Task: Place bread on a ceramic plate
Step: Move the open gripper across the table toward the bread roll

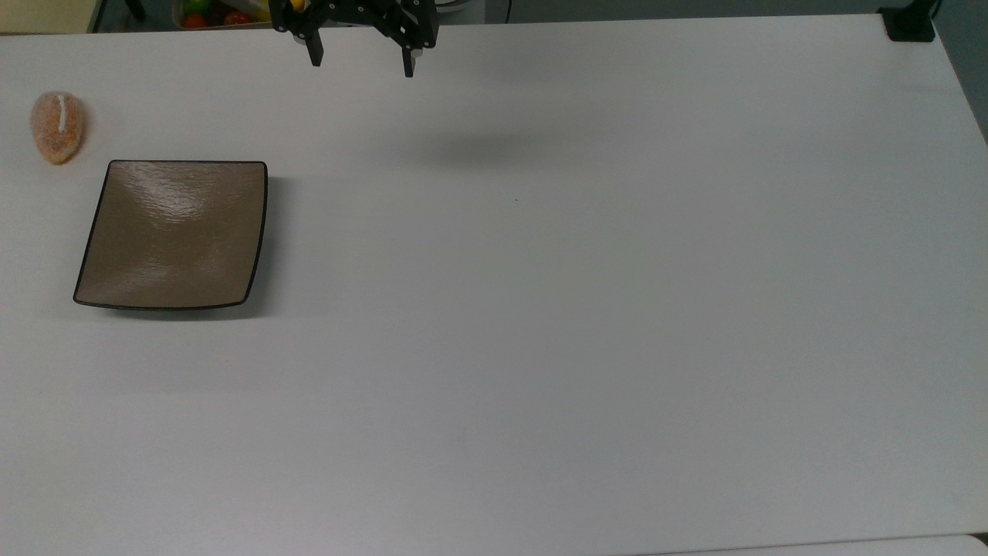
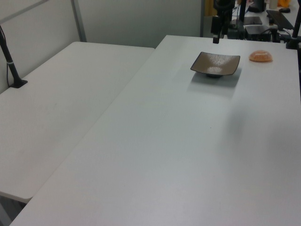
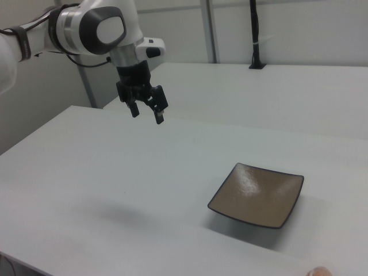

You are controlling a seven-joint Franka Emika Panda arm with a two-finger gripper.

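The end effector (image 1: 361, 66) is held high above the bench (image 1: 587, 324), fingers spread and empty — the approach step is judged not yet begun. The bread (image 1: 57, 127) lies on the bench just beside a corner of the ceramic plate (image 1: 174, 235); a reach across and down to it is called for next.

Count: 1 bread, 1 plate, 1 claw, 2 desks.

On the near desk (image 1: 587, 347) lie 1 bread (image 1: 58, 127) and 1 plate (image 1: 174, 234). 1 claw (image 1: 361, 68) with 2 fingers hangs over it. A 2nd desk (image 2: 61, 103) stands beside it, with 1 black post (image 2: 11, 61) on it. 1 bin of fruit (image 1: 220, 14) sits past the far edge in the top view.
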